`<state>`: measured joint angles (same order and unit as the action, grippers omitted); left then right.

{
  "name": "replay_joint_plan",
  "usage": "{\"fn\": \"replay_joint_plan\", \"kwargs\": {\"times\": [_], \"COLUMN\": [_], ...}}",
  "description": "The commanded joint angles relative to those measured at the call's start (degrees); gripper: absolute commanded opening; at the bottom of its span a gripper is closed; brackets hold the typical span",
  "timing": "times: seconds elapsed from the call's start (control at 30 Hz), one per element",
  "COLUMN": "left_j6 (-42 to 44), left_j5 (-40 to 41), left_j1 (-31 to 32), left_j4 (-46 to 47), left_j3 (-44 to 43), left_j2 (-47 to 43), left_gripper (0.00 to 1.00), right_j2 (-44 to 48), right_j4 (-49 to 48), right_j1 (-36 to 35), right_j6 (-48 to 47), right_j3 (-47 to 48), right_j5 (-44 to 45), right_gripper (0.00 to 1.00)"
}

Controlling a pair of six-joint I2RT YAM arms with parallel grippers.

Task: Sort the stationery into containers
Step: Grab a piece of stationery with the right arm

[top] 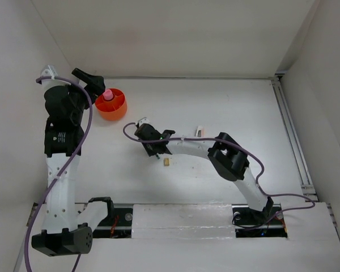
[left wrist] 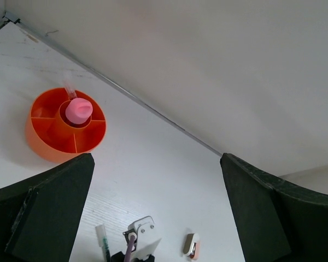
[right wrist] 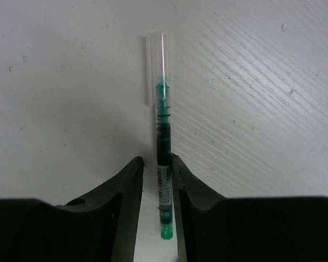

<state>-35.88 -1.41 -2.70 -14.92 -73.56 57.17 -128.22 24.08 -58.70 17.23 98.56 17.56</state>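
The round orange tub stands at the back left. A pink-capped tube stands in its centre compartment, and a clear tube leans in a rear compartment. My left gripper hovers beside the tub, open wide and empty. My right gripper is low over the table at mid-left. In the right wrist view its jaws straddle a green-ink pen with a clear cap. The right finger touches the pen and a small gap shows on the left. A tan cube and a white-and-pink stapler lie nearby.
White walls close in the table at the back and both sides. A metal rail runs along the right edge. The right arm stretches across the table's middle, with a purple cable looped above it. The left wrist view also shows the stapler.
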Motion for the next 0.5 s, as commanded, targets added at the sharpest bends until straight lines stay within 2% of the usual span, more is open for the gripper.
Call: {"fn": "replay_joint_plan", "kwargs": {"times": [0.0, 0.13, 0.17, 0.3, 0.47], "left_j6": [1.5, 1.5, 1.5, 1.5, -0.1], "left_j5": [0.3, 0.3, 0.3, -2.3, -13.0], "left_j1": [0.1, 0.1, 0.1, 0.1, 0.1], "left_j4": [-0.2, -0.2, -0.2, 0.5, 6.0], "left_j3": [0.1, 0.1, 0.1, 3.1, 8.7], "left_j2": [-1.1, -1.6, -1.6, -1.6, -1.1], "left_gripper": [1.00, 1.00, 1.00, 1.00, 1.00], "right_j2": [-2.1, -3.3, -3.3, 0.9, 16.1], "right_j4": [3.1, 3.7, 3.7, -0.1, -6.4], "right_j1": [-0.9, -1.5, -2.0, -1.3, 1.2], "right_j6": [1.6, 2.7, 3.2, 4.6, 4.6], "right_j3": [1.2, 0.5, -0.1, -4.9, -15.0], "right_j5": [1.5, 1.5, 1.5, 1.0, 0.4], "right_gripper": [0.32, 0.10, 0.00, 0.00, 0.00]}}
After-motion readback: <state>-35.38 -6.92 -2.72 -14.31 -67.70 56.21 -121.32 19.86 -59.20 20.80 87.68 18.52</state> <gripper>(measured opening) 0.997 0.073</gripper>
